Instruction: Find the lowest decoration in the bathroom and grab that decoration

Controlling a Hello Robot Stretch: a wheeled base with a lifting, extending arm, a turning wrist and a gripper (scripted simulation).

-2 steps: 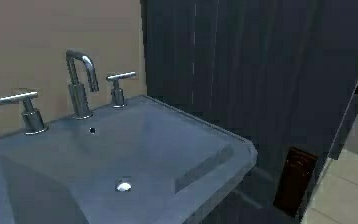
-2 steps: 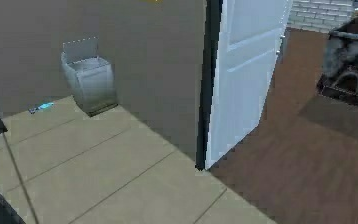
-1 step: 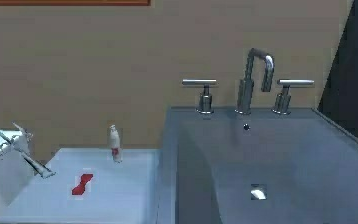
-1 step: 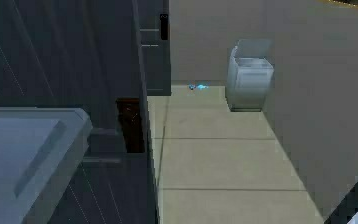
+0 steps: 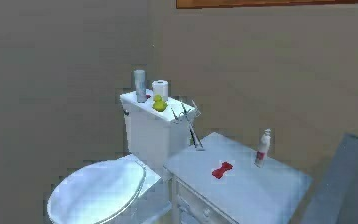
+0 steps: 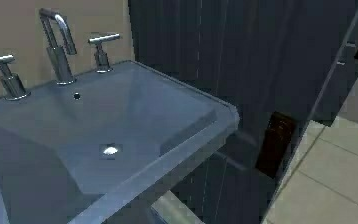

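Red and small, a bow-shaped trinket (image 5: 222, 169) lies on the low white cabinet (image 5: 279, 188) just beside the toilet (image 5: 97, 192). It sits lower than the yellow figure (image 5: 159, 103) on the tank (image 5: 147, 130), so it is likely the target. Finding looks done; approach and grab remain, and the gripper's state cannot be told.

Beige walls (image 5: 57, 60) — toilet (image 5: 97, 190) by white cabinet (image 5: 277, 185), grey sink (image 6: 137, 110) w/ faucet (image 6: 55, 45).
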